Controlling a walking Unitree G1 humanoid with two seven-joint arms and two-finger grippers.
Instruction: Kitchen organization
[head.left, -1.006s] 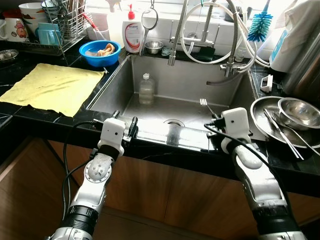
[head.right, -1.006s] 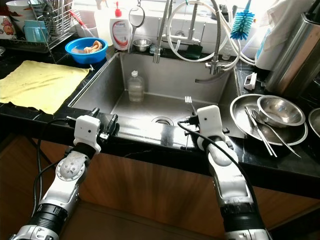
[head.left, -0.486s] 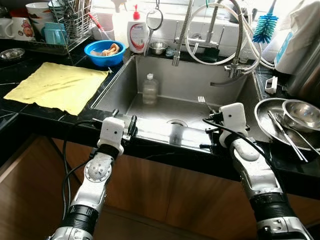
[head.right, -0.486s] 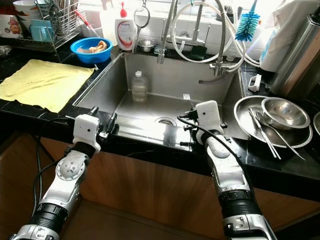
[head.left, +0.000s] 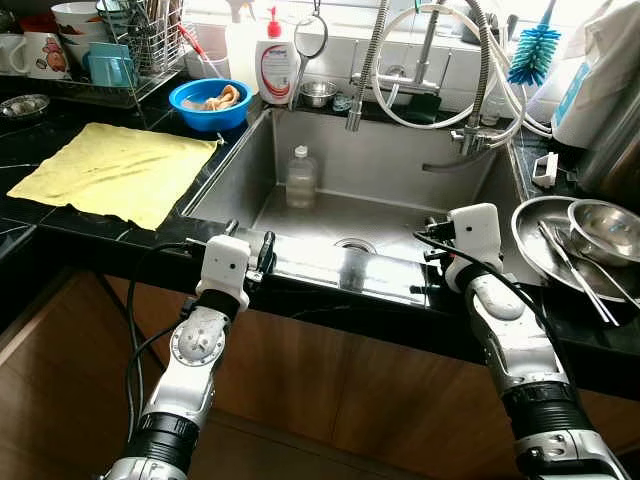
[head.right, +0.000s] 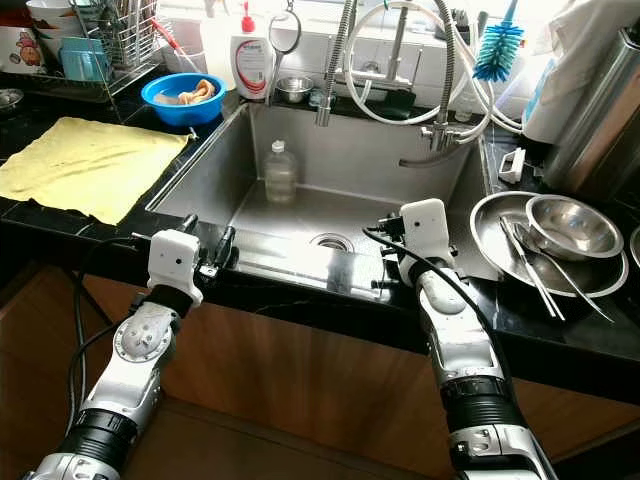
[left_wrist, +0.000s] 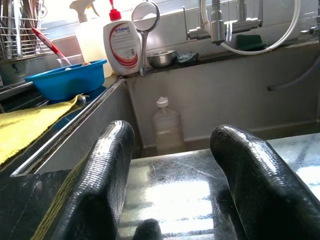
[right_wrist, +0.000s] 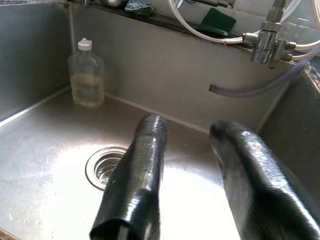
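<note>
A steel sink (head.left: 400, 160) lies in front of me, set into a black counter. A small clear bottle (head.left: 300, 176) stands upright at the sink's back left, left of the drain (head.left: 352, 245). My left gripper (head.left: 250, 235) rests at the sink's front rim, open with nothing between its fingers (left_wrist: 107, 165). My right gripper (head.left: 428, 255) hangs over the right side of the sink, open and empty above the sink floor, with the drain (right_wrist: 102, 167) beside one finger. The bottle (right_wrist: 86, 74) stands well beyond it.
A yellow cloth (head.left: 110, 170) is spread on the counter at left. Behind it are a blue bowl (head.left: 210, 103), a soap bottle (head.left: 273, 68) and a dish rack (head.left: 120, 60). A steel plate (head.left: 530, 225) with a bowl (head.left: 600, 225) and utensils sits at right. The faucet hoses (head.left: 440, 70) hang over the sink's back.
My right gripper has moved forward and a little right over the sink, and no longer holds a fork. The head camera shifted slightly. The left gripper stays put.
</note>
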